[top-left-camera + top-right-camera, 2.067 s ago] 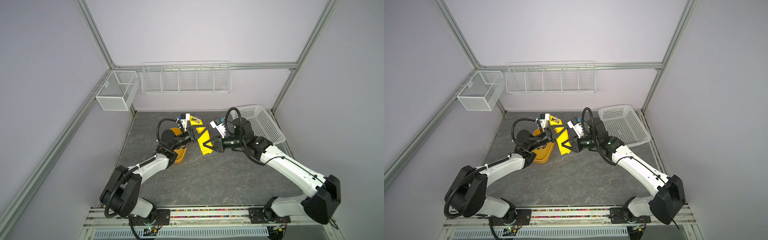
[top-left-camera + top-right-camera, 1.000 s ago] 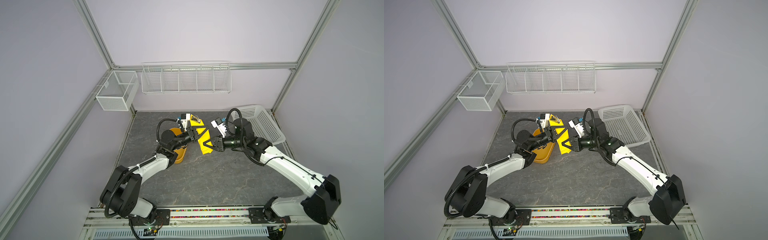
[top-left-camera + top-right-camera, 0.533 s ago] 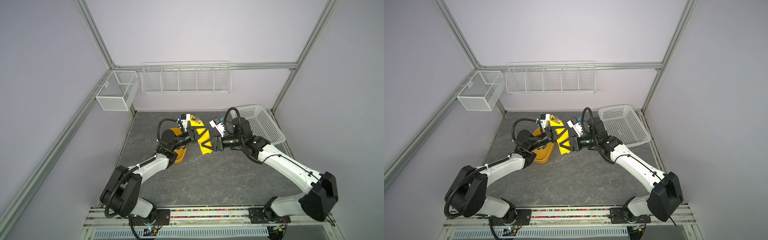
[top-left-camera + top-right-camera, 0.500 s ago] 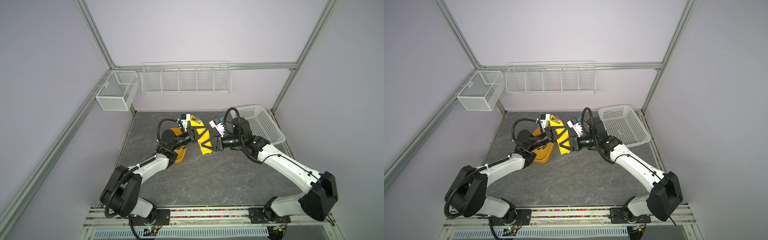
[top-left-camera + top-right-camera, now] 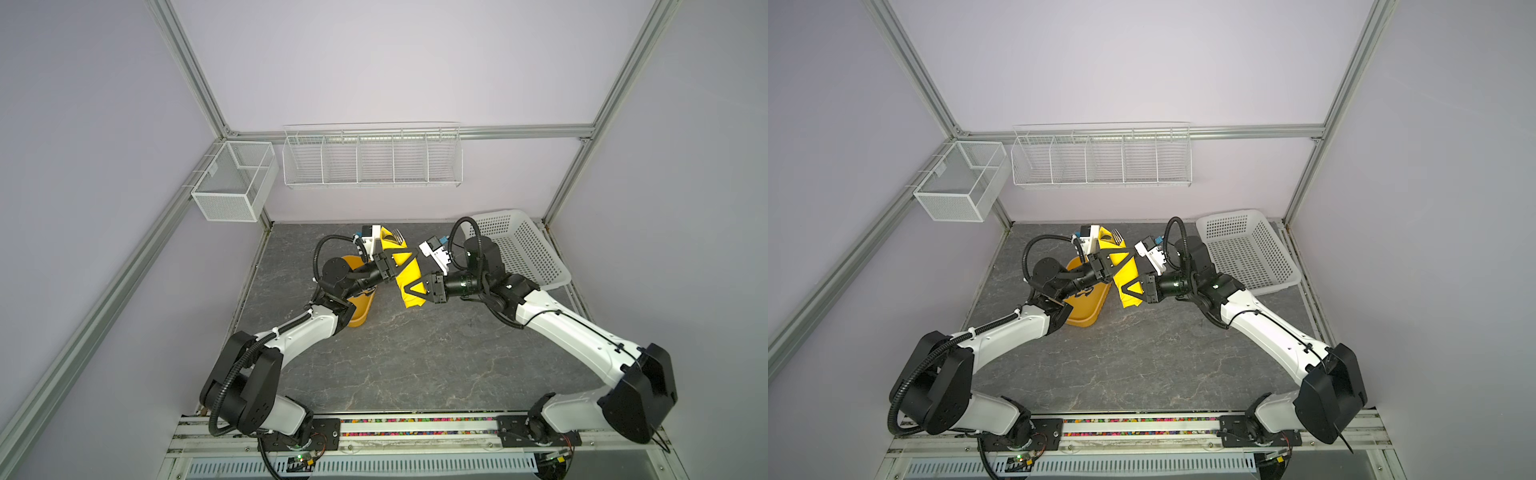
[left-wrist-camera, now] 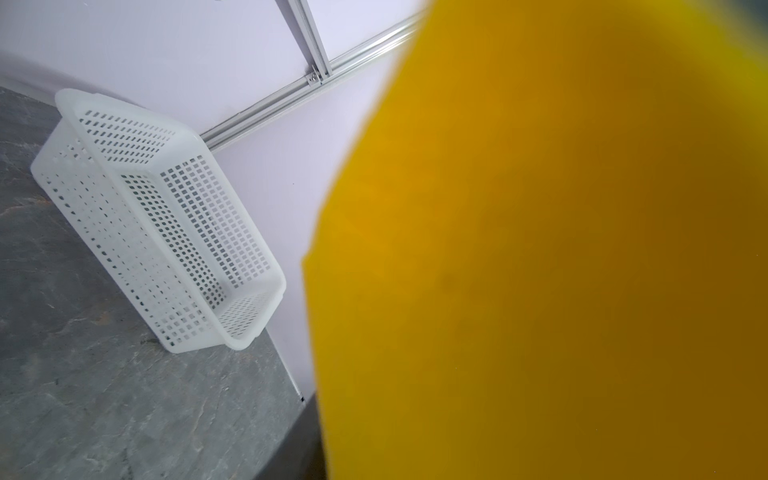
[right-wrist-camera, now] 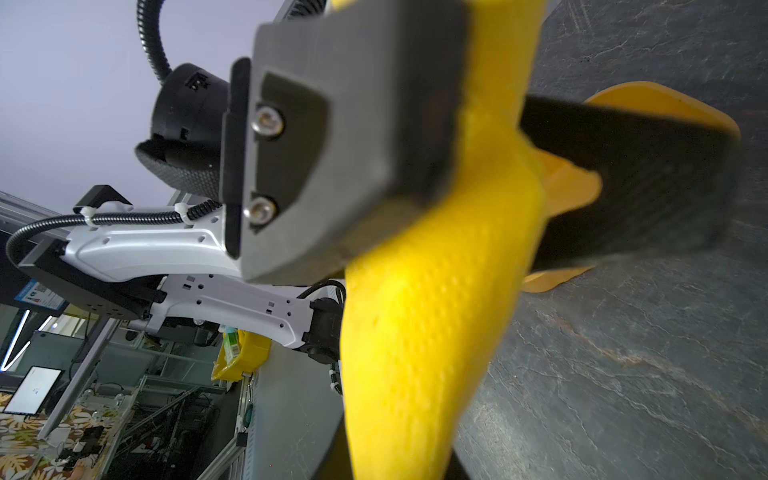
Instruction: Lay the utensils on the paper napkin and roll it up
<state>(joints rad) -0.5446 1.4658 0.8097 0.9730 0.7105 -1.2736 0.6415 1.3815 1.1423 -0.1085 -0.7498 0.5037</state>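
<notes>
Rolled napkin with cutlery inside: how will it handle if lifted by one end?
Likely stiffer than bare paper: the paper napkin holds a straight bundle. It creases where the right gripper pinches, so the wrap is probably soft. The utensils poke out one end; tilted, they might slide.

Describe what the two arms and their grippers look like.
The left arm and right arm match: glossy white links, black joints and bulky black shoulders. A ribbed black cable loops over each wrist, held by white ties. The left gripper and right gripper are matte black with triangular fingers and silver screws. White camera blocks top the wrists.
</notes>
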